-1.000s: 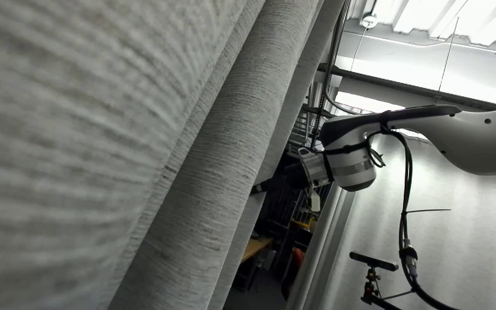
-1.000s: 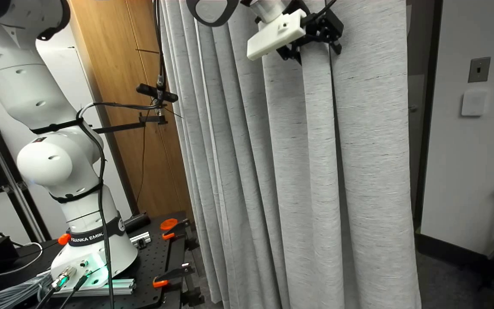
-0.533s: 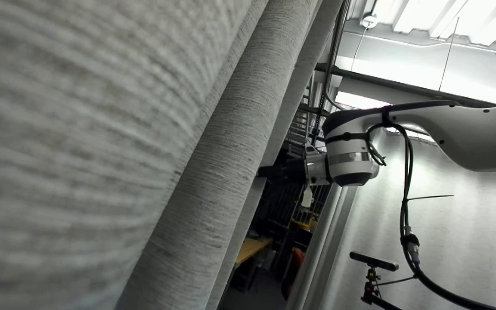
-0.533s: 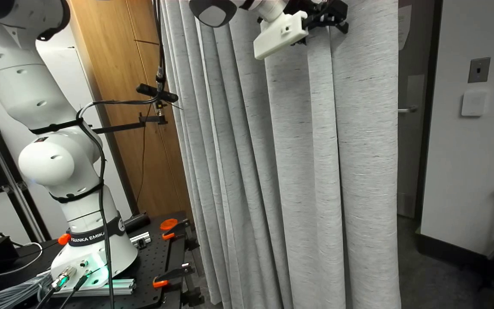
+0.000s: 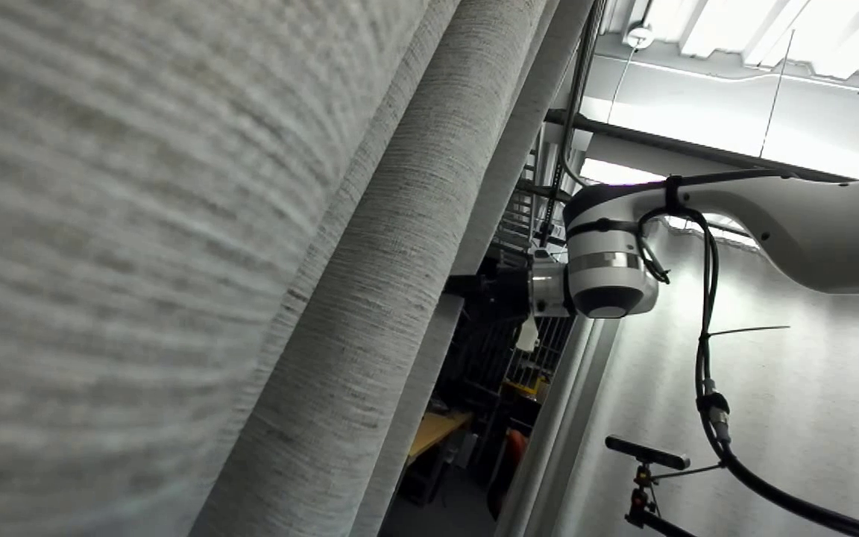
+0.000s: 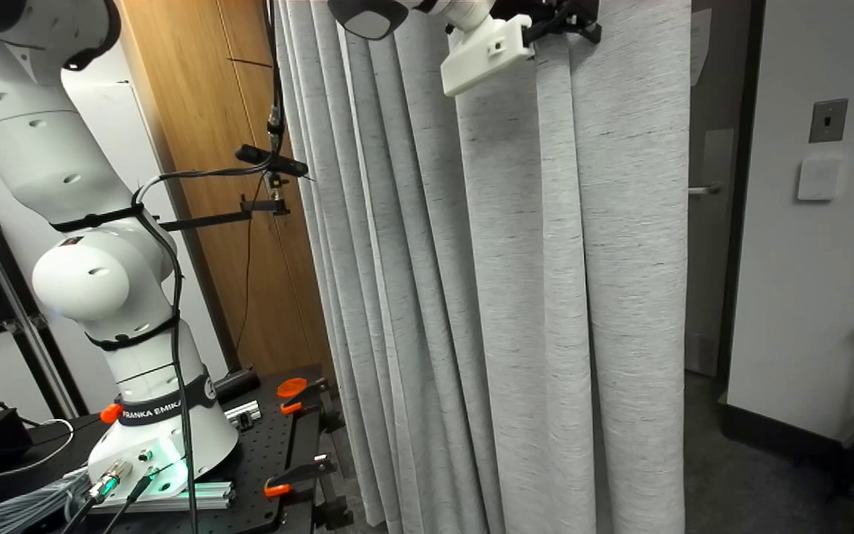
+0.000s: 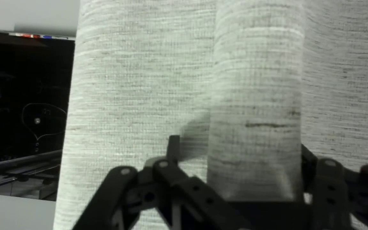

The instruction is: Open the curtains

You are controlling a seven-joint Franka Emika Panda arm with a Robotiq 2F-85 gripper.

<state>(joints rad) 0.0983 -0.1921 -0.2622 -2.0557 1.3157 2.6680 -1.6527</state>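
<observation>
The curtains (image 6: 508, 267) hang in long light-grey folds in both exterior views, and a panel (image 5: 370, 291) fills much of an exterior view. In the wrist view a rounded fold (image 7: 256, 89) comes down between the fingers of my gripper (image 7: 238, 145). The jaws stand apart on either side of it. A gap shows between the left finger (image 7: 173, 148) and the fold; the right finger (image 7: 308, 159) is close against its edge, its tip partly hidden behind fabric. In an exterior view my gripper (image 5: 468, 285) reaches sideways into the cloth, fingertips hidden.
Beside the curtain's free edge stand a grey door (image 6: 716, 222) and a wall. A bracket-mounted camera (image 6: 271, 159) and loose cables (image 5: 709, 328) are near the arm. Clamps (image 6: 301, 478) sit on the robot's table edge. A dark board (image 7: 24, 105) shows past the fabric.
My gripper has risen and levelled against the cloth, mostly in the first half second. The curtain's free edge has shifted left in an exterior view, uncovering the door and its handle.
</observation>
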